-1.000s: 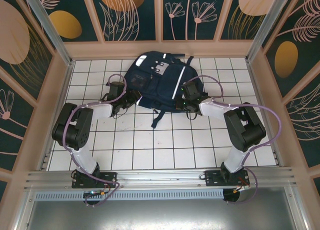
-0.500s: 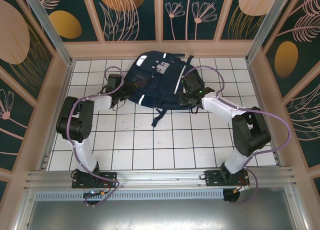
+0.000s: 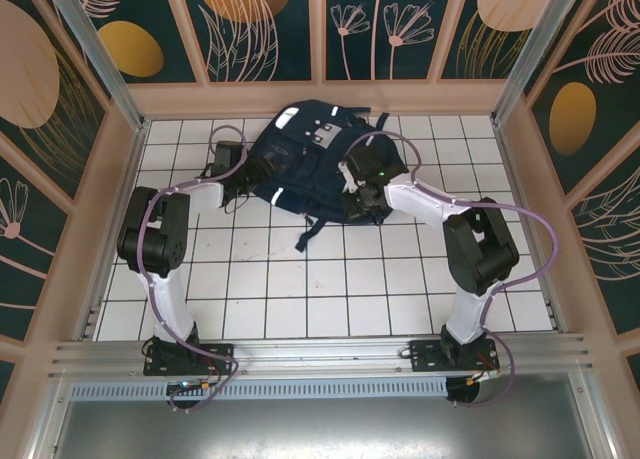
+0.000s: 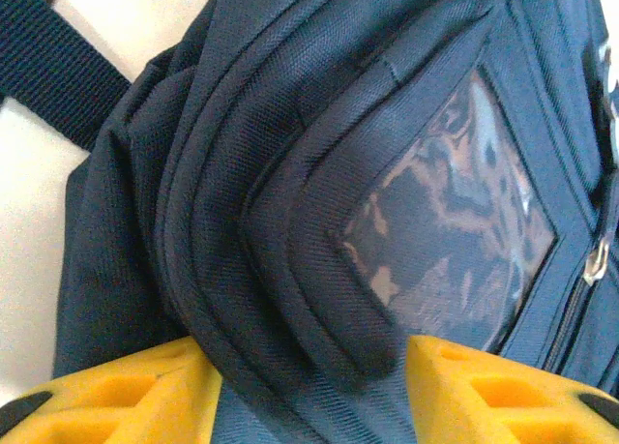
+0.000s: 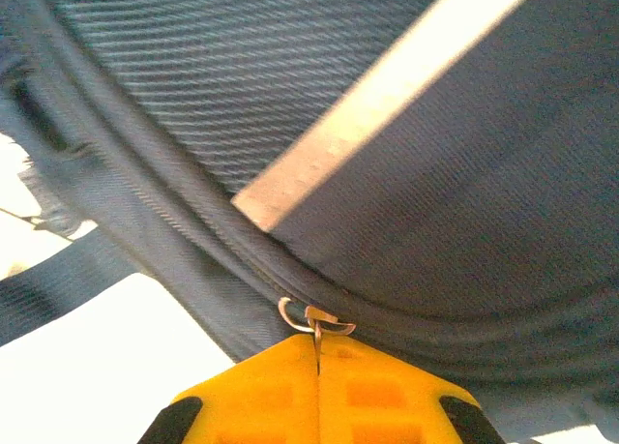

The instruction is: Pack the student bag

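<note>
The navy student bag [image 3: 305, 154] lies flat at the back middle of the tiled table. My left gripper [image 3: 246, 185] is at its left side. In the left wrist view its yellow fingers [image 4: 106, 391] stand apart, open, with a folded corner of the student bag [image 4: 290, 222] lying between them. My right gripper [image 3: 358, 201] is at the bag's right lower edge. In the right wrist view it [image 5: 317, 345] is shut on the metal zipper pull [image 5: 316, 318] at the zipper seam, just below the white reflective stripe [image 5: 387, 96].
A dark strap [image 3: 308, 234] trails from the bag toward me over the white tiles [image 3: 330, 289]. Wooden walls [image 3: 320, 97] with aluminium posts ring the table. A clear window pocket [image 4: 455, 222] shows on the bag's front.
The left arm has reached farther back. The right gripper has turned but barely moved along the bag's edge. The left gripper has shifted back and left. The bag's lower edge and strap moved slightly left.
</note>
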Motion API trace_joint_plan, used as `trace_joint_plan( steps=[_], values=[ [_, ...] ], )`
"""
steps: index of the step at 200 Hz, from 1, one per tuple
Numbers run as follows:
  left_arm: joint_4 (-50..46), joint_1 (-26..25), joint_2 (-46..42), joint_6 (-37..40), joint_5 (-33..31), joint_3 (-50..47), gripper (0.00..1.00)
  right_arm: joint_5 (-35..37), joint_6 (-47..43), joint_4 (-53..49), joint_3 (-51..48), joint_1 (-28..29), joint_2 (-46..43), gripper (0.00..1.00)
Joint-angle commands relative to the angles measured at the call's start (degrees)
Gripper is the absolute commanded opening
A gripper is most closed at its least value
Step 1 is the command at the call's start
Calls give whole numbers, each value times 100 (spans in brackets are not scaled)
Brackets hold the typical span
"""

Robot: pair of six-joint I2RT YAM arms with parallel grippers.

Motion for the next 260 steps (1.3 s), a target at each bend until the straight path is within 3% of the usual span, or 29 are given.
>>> trace_joint_plan(
  steps=[1, 6, 12, 15, 37, 62, 98, 131, 154, 188, 222, 260],
  values=[
    [-279, 41, 41, 119, 102, 175, 63, -1930, 351, 245, 258, 166, -2, 0],
    [-310, 42, -4, 119, 142, 168, 71, -2148, 486, 414, 258, 166, -17, 0],
    [-356, 42, -78, 126, 194, 143, 94, -2412, 650, 619, 247, 166, -27, 0],
    [-382, 45, -116, 136, 220, 134, 98, -2520, 725, 715, 258, 165, -17, 0],
    [-849, 43, -525, 307, 351, 112, 99, -3034, 1127, 1261, 309, 166, 33, 0],
    [-663, 41, -1356, 45, 735, -573, 98, -3347, 1447, 1725, 352, 157, 134, 0],
    [556, -45, -2486, -1121, 1496, -1982, 98, -3862, 1890, 2308, 362, 156, 199, 0],
    [1322, -468, -2613, -1746, 1545, -2560, 98, -3941, 2177, 2615, 388, 170, 167, 0],
    [1754, -650, -2258, -1996, 1460, -2598, 92, -3486, 2041, 2171, 507, 174, 198, 0],
    [2088, -700, -1842, -2123, 1368, -2491, 90, -1937, 1609, 1399, 200, 363, -200, 0],
    [2067, -702, -1291, -1997, 1335, -2198, 88, -1134, 1424, 1195, -152, 603, -298, 33],
    [2262, -700, -1021, -2109, 1386, -2119, 85, -570, 1286, 951, 108, 885, 74, 44]
  ],
)
